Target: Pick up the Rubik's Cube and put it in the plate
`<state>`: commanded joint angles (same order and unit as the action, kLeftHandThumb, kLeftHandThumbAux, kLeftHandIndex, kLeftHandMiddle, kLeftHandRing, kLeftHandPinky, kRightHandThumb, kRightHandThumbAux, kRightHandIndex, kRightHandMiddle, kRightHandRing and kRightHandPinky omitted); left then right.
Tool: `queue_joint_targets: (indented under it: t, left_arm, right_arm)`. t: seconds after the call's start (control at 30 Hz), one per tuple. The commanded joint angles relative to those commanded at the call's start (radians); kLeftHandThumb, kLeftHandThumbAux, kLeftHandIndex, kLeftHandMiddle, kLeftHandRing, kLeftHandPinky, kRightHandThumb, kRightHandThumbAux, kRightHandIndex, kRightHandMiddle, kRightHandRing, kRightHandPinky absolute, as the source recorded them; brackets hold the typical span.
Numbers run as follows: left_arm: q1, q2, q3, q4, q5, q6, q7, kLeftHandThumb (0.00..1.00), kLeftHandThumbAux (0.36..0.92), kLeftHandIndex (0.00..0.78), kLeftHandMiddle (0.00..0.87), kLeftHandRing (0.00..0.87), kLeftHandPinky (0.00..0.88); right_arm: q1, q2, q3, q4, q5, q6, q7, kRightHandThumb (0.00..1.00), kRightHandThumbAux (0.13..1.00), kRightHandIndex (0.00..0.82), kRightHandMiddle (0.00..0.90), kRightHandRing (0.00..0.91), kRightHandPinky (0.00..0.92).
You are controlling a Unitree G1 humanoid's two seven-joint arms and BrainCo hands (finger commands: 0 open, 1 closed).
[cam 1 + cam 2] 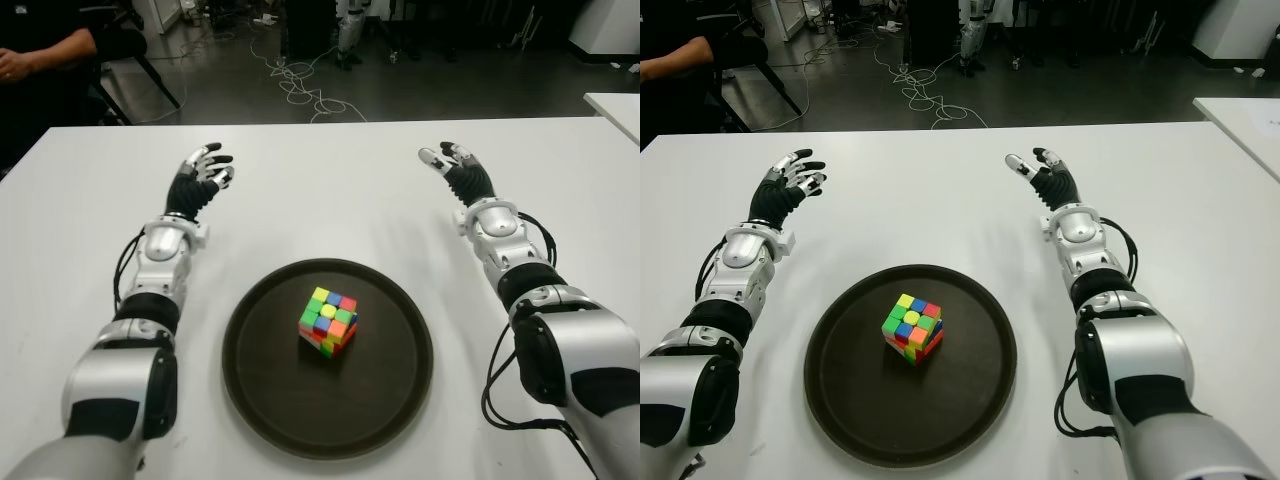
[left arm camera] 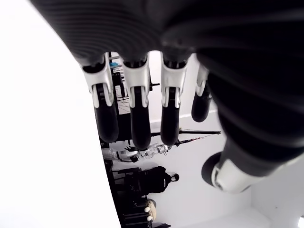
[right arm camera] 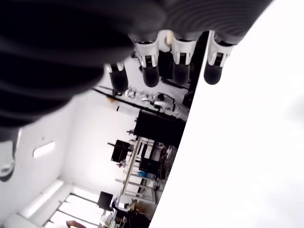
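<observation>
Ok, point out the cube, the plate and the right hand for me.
cube [image 1: 328,319]: left eye view, on its top face.
plate [image 1: 390,400]: left eye view, bare floor near its right rim.
right hand [image 1: 1044,178]: right eye view, on the palm.

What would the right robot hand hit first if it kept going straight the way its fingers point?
Probably nothing: the right robot hand points away over bare table toward its far edge; the Rubik's Cube sits behind it, in the plate.
</observation>
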<state>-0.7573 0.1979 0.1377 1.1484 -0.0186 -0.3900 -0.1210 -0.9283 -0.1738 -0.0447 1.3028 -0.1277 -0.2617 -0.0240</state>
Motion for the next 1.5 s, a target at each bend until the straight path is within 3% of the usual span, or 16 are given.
queue_joint_targets:
  t: [0.57,1.07,1.5]
  left_arm:
    - [0.002,0.003,-0.004,0.000,0.007,-0.008,0.002,0.165,0.675,0.173,0.259,0.251,0.265]
    - [0.000,0.003,-0.003,0.004,0.006,0.003,0.002,0.173,0.687,0.175,0.257,0.249,0.271]
    - [0.004,0.010,0.001,0.010,0.005,-0.002,0.007,0.152,0.672,0.177,0.259,0.247,0.259]
  right_arm:
    - [0.008,0.001,-0.011,0.007,-0.004,-0.020,-0.056,0.000,0.468,0.010,0.015,0.006,0.013]
    - [0.022,0.003,-0.002,0.011,-0.030,-0.083,-0.153,0.027,0.547,0.137,0.175,0.170,0.170]
    - [0.025,0.001,-0.024,0.009,-0.014,-0.133,-0.194,0.054,0.606,0.189,0.205,0.202,0.203]
